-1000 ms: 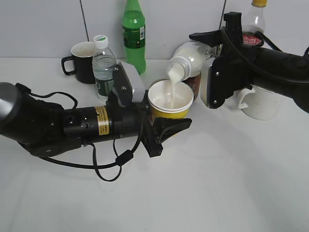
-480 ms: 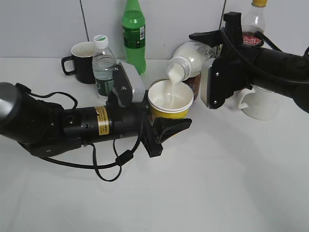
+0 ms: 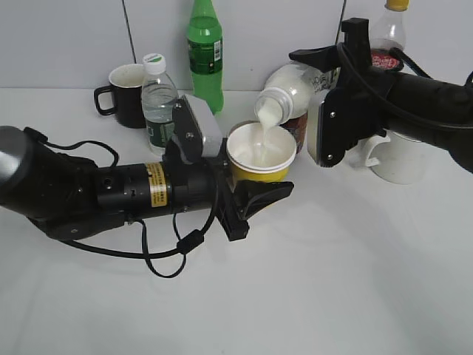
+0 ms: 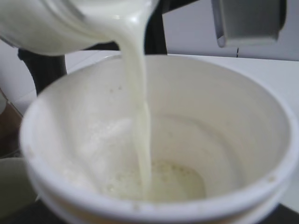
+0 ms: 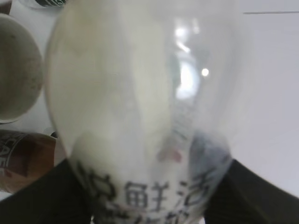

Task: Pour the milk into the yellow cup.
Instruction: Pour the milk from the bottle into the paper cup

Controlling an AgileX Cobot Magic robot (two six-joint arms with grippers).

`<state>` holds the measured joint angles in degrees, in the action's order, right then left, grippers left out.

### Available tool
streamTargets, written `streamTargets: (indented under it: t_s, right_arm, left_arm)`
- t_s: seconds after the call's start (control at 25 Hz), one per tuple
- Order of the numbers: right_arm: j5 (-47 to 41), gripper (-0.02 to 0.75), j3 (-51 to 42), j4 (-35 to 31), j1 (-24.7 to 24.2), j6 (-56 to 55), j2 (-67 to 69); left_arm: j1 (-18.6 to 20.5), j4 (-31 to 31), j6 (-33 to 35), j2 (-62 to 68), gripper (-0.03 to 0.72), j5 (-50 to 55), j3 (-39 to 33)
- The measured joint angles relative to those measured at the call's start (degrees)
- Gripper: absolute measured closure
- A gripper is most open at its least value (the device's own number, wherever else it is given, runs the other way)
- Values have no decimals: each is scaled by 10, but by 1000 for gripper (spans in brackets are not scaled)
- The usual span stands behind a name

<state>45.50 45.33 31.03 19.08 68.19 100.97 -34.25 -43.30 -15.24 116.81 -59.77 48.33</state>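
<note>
I am holding the milk (image 3: 290, 90) in my right gripper (image 3: 336, 89), whose fingers are pinching the labelled body: a small clear capless bottle, white liquid inside, black characters on its label. It is hanging above the middle of the worktop, toward the back edge, long axis tilted, with its mouth pointing down and to the left over the yellow cup (image 3: 259, 155). A thin white stream is falling into the cup's white interior, pooling at the bottom. My left gripper (image 3: 255, 194) is clamping the yellow cup from the left. Behind, along the back edge, a black mug (image 3: 124, 93), a water bottle (image 3: 157, 100) and a green bottle (image 3: 205, 53) are crowding close; the front half of the worktop is lying open.
</note>
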Motion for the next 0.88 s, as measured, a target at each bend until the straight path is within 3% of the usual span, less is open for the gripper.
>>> streamTargets:
  t_s: [0.48,0.88]
  right_arm:
    - [2,309,0,0,0,-28,0]
    - [2,309,0,0,0,-191,0]
  left_arm:
    - [0,-1,0,0,256,0,0]
    - [0,29,0,0,256,-13,0]
